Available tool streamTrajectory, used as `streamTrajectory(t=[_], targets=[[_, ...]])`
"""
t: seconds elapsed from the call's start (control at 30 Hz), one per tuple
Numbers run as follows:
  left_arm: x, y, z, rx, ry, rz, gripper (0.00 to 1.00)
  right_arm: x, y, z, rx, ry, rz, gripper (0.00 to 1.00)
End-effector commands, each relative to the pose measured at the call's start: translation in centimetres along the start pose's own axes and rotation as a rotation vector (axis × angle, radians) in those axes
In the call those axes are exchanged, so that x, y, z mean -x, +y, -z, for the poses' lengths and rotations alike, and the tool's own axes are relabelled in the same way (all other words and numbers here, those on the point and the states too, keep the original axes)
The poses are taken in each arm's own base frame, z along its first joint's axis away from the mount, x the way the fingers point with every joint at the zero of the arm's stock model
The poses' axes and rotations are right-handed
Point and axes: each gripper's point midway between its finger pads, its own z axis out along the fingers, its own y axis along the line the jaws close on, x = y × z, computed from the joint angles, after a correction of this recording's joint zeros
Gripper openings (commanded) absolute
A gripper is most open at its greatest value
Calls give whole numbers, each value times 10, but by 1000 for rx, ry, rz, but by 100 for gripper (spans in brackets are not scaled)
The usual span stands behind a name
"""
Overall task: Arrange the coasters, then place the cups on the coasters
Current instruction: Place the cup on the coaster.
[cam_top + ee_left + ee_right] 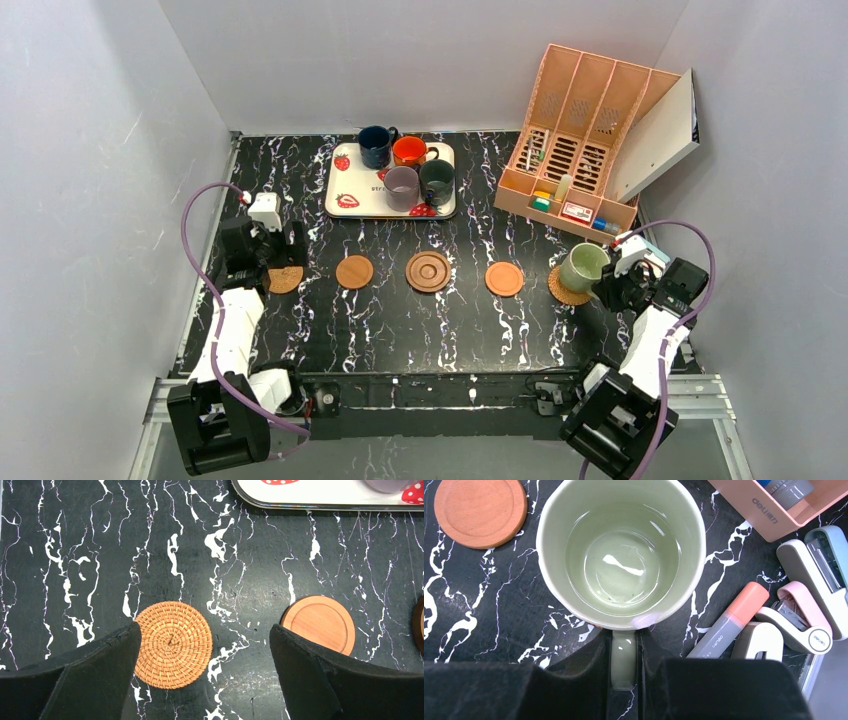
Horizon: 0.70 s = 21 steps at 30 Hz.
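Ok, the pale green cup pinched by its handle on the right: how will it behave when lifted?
Likely bowl-heavy: the right gripper pinches only the thin handle, so the pale green cup may droop or pivot. The glossy glaze suggests a slippery hold. It looks empty, so probably light, but seemingly ceramic and apt to chip if dropped.

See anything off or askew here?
Nothing spilled or broken. The pale green cup, gripped by its handle in the right claw, looks off-centre over the right-end wicker coaster; touching or not, can't tell.
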Motion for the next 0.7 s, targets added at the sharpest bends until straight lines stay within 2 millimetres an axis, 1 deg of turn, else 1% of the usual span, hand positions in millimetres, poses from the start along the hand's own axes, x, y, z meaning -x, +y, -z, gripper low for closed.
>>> streamTrajectory(t=[0.0, 0.13, 0.4, 0.67], targets=[[-2, 2, 0, 3, 2, -3, 98, 16, 0, 2, 4, -73, 51, 1], [-2, 2, -1, 3, 2, -4, 98, 16, 2, 3, 0, -81, 60, 1], [-3, 3, -1, 6, 5, -3, 98, 8, 0, -1, 17, -52, 32, 1], [-4, 3, -2, 6, 8, -2, 98, 10, 1, 0, -1, -67, 49, 1]])
